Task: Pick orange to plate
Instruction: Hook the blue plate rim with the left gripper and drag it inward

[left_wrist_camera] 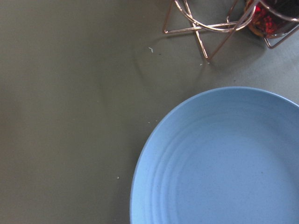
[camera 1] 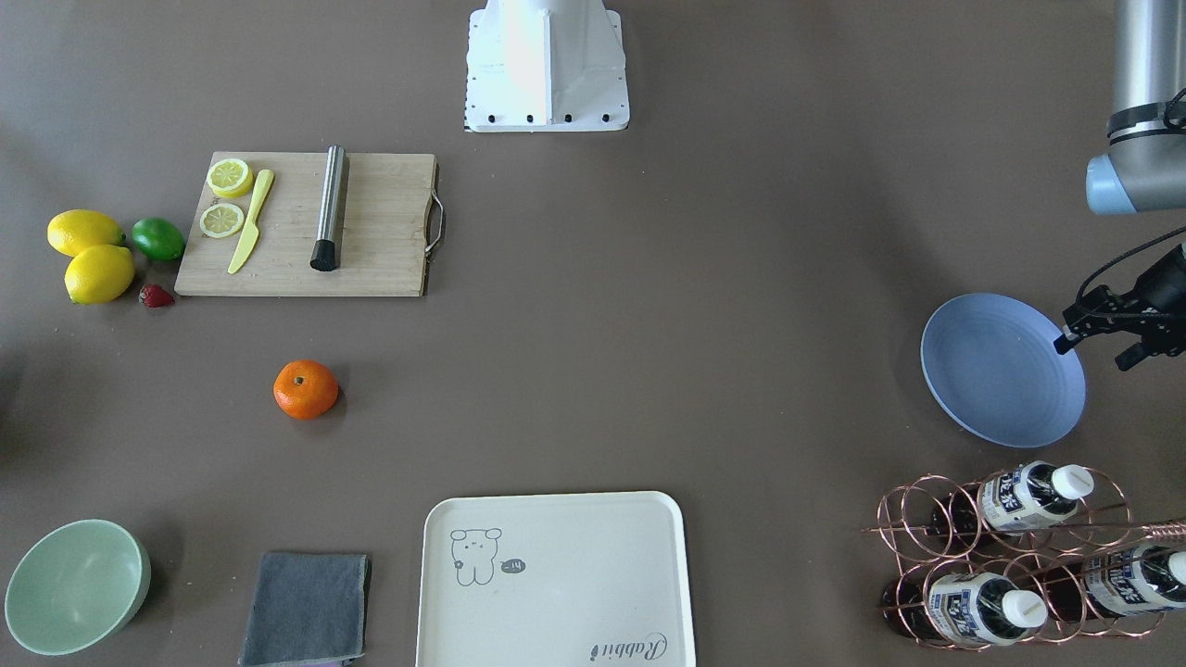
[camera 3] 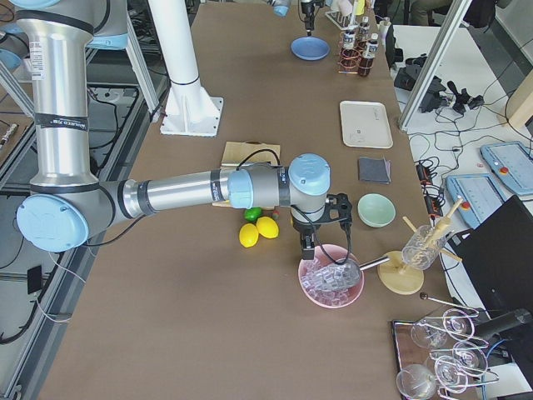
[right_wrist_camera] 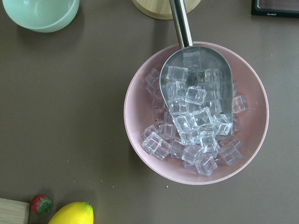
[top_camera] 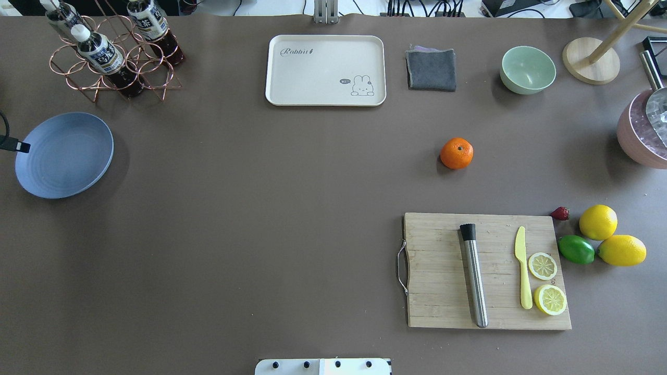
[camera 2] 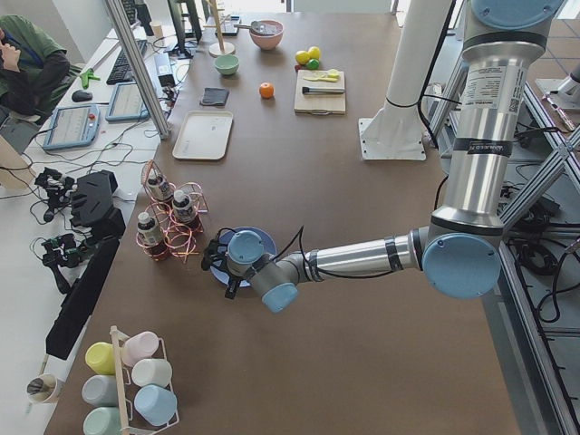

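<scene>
The small, round, glossy bright-orange orange [top_camera: 456,153] sits alone on the matt brown table [top_camera: 260,219], in its right half. Its dark stem dimple faces up. It is nearly spherical, so no long axis shows. Near it, on the robot's side, lies a rectangular pale wooden cutting board [top_camera: 437,271] with a metal handle. The board carries a brushed-steel cylinder with a black cap [top_camera: 474,276], a yellow plastic knife [top_camera: 522,271] and two lemon slices [top_camera: 543,265]. Right of the board are two yellow lemons [top_camera: 598,222], a green lime [top_camera: 576,249] and a small red strawberry [top_camera: 560,213]. Beyond the orange stands a smooth pale-green bowl [top_camera: 528,70].

Well apart, at the table's far left, lies the round, shallow periwinkle-blue plate [top_camera: 68,156] with faint concentric rings. It is bare, beside a copper wire rack of bottles [top_camera: 112,57]. The left gripper [camera 1: 1093,356] hangs at the plate's outer rim, fingers apart and holding nothing. The right gripper [camera 3: 310,243] hangs over a pink bowl of clear ice cubes [right_wrist_camera: 140,93]; its fingers are apart.
</scene>
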`<state>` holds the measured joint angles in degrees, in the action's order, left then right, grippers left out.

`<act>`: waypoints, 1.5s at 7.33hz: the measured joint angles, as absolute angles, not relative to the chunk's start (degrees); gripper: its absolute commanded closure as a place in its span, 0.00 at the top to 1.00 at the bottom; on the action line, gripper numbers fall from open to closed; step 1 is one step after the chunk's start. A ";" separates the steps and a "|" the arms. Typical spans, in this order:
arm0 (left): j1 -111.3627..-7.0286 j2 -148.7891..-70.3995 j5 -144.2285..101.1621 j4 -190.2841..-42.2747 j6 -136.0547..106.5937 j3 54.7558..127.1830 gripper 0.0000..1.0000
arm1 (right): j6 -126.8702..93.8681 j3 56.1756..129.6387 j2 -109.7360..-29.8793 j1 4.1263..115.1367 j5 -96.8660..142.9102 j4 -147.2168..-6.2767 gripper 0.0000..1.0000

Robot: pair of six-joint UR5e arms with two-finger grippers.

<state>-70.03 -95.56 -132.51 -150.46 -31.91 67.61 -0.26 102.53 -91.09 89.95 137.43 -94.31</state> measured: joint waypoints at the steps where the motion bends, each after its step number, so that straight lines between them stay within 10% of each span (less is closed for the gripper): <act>1: -69.69 -95.49 -132.57 -150.34 -32.01 67.21 0.98 | -0.24 102.55 -91.07 89.93 137.45 -94.31 1.00; 3: -68.01 -95.39 -132.57 -150.17 -32.13 66.66 0.97 | -0.19 102.45 -91.06 89.92 137.46 -94.31 1.00; 5: -66.74 -95.37 -132.60 -150.12 -32.44 65.99 0.11 | -0.18 102.40 -91.10 89.91 137.46 -94.31 1.00; 6: -66.47 -95.38 -132.75 -150.12 -33.02 65.91 0.00 | -0.18 102.37 -91.13 89.91 137.46 -94.31 1.00; 11: -66.72 -96.81 -135.15 -149.01 -37.74 67.29 0.00 | -0.25 102.29 -90.90 89.91 137.49 -94.31 1.00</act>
